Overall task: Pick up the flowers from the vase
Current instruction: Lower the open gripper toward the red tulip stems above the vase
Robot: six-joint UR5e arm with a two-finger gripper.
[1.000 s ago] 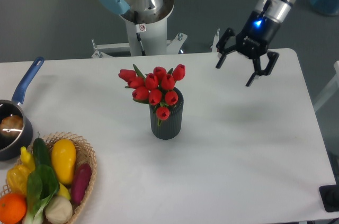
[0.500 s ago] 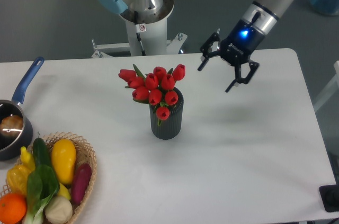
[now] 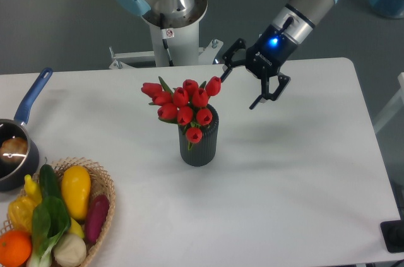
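The flowers, a bunch of small red tulip buds with green stems, stand in the dark grey ribbed vase near the middle of the white table. My gripper is open and empty. It hangs in the air just right of the bunch, at about bud height. One fingertip is close to the rightmost bud, not touching it that I can see.
A wicker basket of vegetables and fruit sits at the front left. A dark saucepan with a blue handle stands at the left edge. The robot's base rises behind the table.
My gripper has moved left across the table, from the far right side to just beside the flowers. It stayed open. The flowers and vase have not moved.
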